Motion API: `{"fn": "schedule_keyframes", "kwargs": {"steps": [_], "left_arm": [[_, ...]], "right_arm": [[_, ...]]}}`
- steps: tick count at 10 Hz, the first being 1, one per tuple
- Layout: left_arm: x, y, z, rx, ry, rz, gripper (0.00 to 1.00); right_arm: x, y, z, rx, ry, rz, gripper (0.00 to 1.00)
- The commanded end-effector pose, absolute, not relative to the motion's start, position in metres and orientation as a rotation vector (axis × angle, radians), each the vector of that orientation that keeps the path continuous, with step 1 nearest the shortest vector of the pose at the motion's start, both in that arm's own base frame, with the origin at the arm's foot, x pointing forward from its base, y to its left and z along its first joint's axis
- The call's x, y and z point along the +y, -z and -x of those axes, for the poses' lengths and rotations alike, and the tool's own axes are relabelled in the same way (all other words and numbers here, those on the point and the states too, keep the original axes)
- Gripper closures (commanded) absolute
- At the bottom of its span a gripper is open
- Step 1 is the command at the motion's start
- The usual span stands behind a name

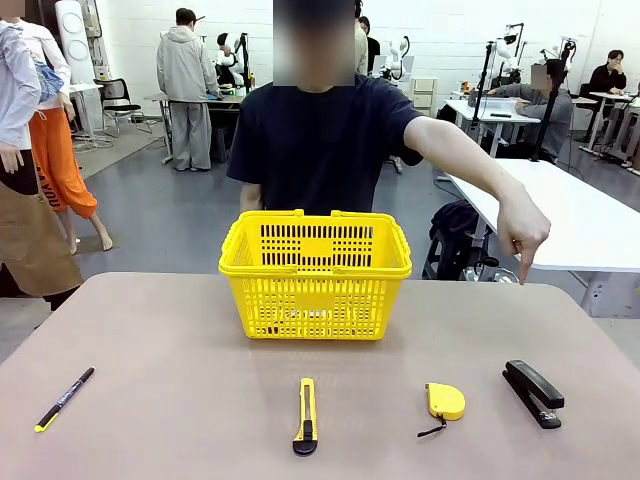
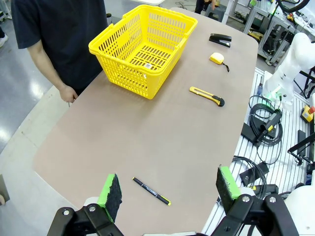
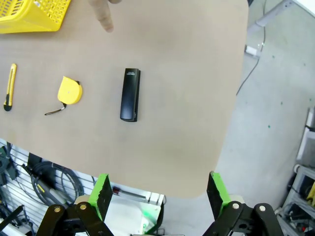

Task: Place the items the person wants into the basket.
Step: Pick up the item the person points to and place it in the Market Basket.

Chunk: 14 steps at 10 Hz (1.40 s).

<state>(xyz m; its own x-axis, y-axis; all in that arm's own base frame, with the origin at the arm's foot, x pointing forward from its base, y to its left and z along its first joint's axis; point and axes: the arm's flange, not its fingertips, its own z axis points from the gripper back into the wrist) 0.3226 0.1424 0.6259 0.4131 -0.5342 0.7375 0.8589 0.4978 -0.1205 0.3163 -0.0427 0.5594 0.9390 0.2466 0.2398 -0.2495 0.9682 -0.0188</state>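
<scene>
The yellow basket (image 1: 315, 275) stands empty at the table's middle, in front of the person (image 1: 320, 140). Their hand (image 1: 522, 240) points a finger down over the table's right side, above the black stapler (image 1: 532, 392). Left of the stapler lies the yellow tape measure (image 1: 445, 400). In the right wrist view the stapler (image 3: 130, 94) and tape measure (image 3: 69, 91) lie ahead of my open, empty right gripper (image 3: 157, 175), with the pointing finger (image 3: 103, 17) beyond them. My left gripper (image 2: 167, 174) is open and empty too, high over the table's left end, far from the basket (image 2: 142, 46).
A yellow-and-black utility knife (image 1: 305, 415) lies in front of the basket, and a thin black pen (image 1: 64, 398) with a yellow end lies at the left. That pen (image 2: 151, 191) sits on the table below my left fingers. Bare tabletop (image 1: 180, 350) surrounds the tools.
</scene>
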Motion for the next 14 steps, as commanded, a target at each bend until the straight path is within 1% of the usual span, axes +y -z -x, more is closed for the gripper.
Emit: {"fn": "schedule_keyframes", "kwargs": {"steps": [1,4,5,8,10,12,14], "left_arm": [[0.143,-0.626,-0.323,-0.698,0.948,0.541,0.00],[0.143,-0.626,-0.323,-0.698,0.948,0.541,0.00],[0.143,-0.626,-0.323,-0.698,0.948,0.541,0.00],[0.143,-0.626,-0.323,-0.698,0.948,0.541,0.00],[0.143,-0.626,-0.323,-0.698,0.948,0.541,0.00],[0.143,-0.626,-0.323,-0.698,0.948,0.541,0.00],[0.143,-0.626,-0.323,-0.698,0.948,0.541,0.00]], "right_arm": [[-0.021,-0.544,-0.323,-0.260,-0.221,0.003,0.00],[0.009,-0.507,-0.337,-0.225,-0.190,0.028,0.00],[0.014,-0.497,-0.341,-0.265,-0.196,0.026,0.00],[0.025,-0.470,-0.353,-0.276,-0.294,0.008,0.00],[0.030,-0.452,-0.369,-0.245,-0.344,0.007,0.00],[0.036,-0.433,-0.383,-0.162,-0.391,-0.004,0.00],[0.040,-0.418,-0.392,-0.135,-0.422,-0.006,0.00]]}}
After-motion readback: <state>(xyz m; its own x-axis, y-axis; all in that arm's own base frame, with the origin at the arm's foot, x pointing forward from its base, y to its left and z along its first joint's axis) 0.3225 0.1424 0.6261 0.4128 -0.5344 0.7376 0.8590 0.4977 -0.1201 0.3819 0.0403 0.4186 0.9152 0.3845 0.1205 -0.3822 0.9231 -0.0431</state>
